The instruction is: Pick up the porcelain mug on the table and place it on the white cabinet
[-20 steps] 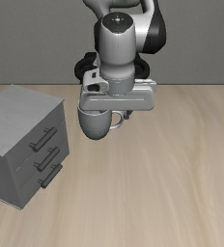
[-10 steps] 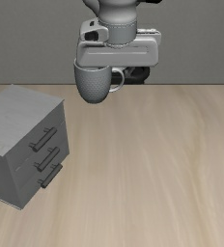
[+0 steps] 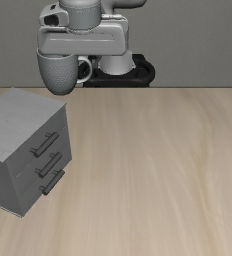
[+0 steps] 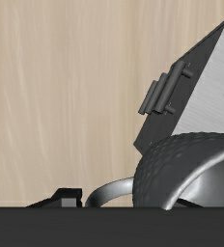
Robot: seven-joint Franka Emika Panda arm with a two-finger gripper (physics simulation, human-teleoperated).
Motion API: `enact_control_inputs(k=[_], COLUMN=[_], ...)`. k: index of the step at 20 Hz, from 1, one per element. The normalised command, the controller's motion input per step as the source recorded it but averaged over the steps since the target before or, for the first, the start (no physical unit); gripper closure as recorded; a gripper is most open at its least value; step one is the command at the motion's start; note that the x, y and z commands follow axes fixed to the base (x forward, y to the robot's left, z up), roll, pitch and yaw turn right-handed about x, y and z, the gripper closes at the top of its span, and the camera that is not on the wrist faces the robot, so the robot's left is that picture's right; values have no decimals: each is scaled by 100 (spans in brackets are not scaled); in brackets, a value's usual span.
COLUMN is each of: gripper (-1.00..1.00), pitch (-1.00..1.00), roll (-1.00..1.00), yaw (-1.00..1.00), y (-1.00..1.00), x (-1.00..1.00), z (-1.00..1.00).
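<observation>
The grey-white porcelain mug (image 3: 56, 72) hangs in the air, upright, its handle (image 3: 84, 70) pointing to the exterior view's right. My gripper (image 3: 58, 54) is shut on the mug's rim from above. The mug is above and slightly behind the cabinet (image 3: 20, 120), well clear of its top. In the wrist view the mug's textured wall (image 4: 186, 166) and its handle (image 4: 108, 192) sit close under my hand, with the cabinet's drawer front (image 4: 201, 82) and its handles (image 4: 166, 93) below it.
The cabinet stands on the wooden table (image 3: 158, 170) at the exterior view's left, with three dark drawer handles (image 3: 48, 152) on its front. The robot's black base (image 3: 128, 73) is behind the mug.
My arm has raised the mug and carried it to the exterior view's left, from above the table's middle to over the cabinet's far side.
</observation>
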Motion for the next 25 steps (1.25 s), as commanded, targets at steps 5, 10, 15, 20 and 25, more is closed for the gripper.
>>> enact_control_inputs(k=[5, 10, 15, 20, 25], gripper=[100, 100, 100, 100, -100], pitch=[0, 0, 0, 0, 0], roll=[0, 0, 0, 0, 0], yaw=[0, 0, 0, 0, 0], y=[-100, -100, -20, 0, 0], x=[0, 0, 80, 0, 0], z=[0, 0, 0, -100, 0])
